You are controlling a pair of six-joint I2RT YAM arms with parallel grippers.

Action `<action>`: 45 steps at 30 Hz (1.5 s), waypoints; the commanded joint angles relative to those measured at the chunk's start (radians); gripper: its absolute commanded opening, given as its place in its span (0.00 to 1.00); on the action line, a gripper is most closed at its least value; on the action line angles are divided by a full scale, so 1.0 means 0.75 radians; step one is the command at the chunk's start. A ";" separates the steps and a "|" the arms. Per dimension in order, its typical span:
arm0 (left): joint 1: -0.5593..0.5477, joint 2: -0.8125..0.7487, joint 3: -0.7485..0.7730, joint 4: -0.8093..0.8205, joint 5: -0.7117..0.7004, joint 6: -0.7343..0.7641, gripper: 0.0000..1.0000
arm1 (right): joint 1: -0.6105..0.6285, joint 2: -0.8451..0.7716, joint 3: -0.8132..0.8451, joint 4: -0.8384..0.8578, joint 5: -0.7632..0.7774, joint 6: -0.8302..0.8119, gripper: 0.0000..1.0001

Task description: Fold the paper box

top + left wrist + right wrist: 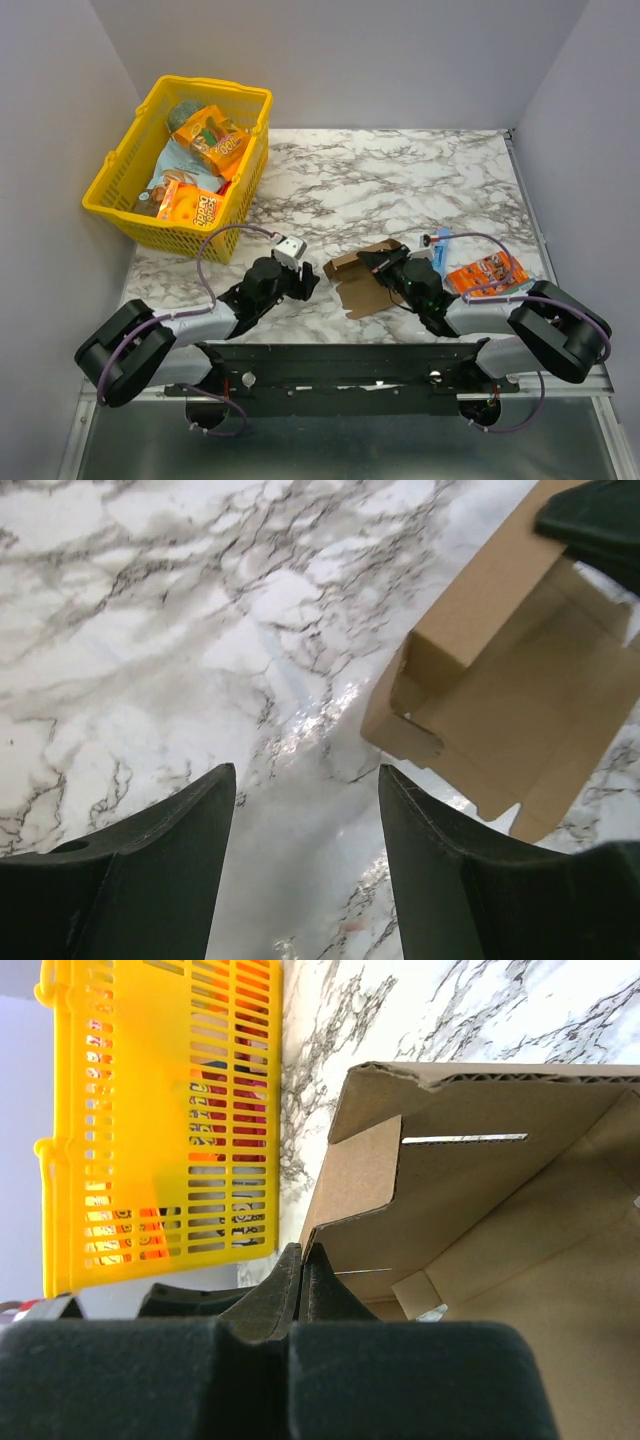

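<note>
Right claw (303, 1257) has its fingers pressed together, the tips touching a raised flap edge of the paper box (480, 1190). Left claw (305, 780) stands spread with nothing between its fingers, just beside the box and apart from it. The box lies partly folded, flaps up, close to the worktop's (400, 180) near edge, about midway along. A yellow basket (110, 165) sits at the far left corner.

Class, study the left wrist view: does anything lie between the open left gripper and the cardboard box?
Nothing visible. Only bare marble table lies between the left gripper and the box, ahead to its right. The shut right gripper is at the box's far side, off that path.
</note>
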State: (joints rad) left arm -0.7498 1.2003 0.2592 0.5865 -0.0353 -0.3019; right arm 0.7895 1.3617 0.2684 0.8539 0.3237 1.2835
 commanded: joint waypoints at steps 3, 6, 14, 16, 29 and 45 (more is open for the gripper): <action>0.006 0.207 0.117 -0.046 -0.080 0.002 0.68 | -0.018 0.025 -0.047 -0.018 0.063 -0.018 0.00; 0.002 0.275 0.135 0.058 0.026 0.061 0.70 | -0.020 0.035 -0.043 -0.018 0.057 -0.018 0.00; 0.004 0.355 0.164 0.185 0.145 0.153 0.66 | -0.030 0.052 -0.039 -0.016 0.043 -0.014 0.00; 0.002 0.371 0.178 0.210 0.184 0.161 0.64 | -0.030 0.058 -0.037 -0.012 0.035 -0.012 0.01; -0.043 0.449 0.221 0.290 0.268 0.196 0.50 | -0.032 0.107 -0.022 0.009 0.006 -0.003 0.00; -0.117 0.553 0.262 0.355 0.007 0.159 0.39 | -0.030 0.121 -0.020 0.019 -0.012 0.003 0.01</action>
State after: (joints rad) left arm -0.8211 1.5818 0.4324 0.7959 0.0917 -0.1696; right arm 0.7647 1.4231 0.2584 0.9199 0.3241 1.3094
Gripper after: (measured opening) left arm 0.398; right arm 0.012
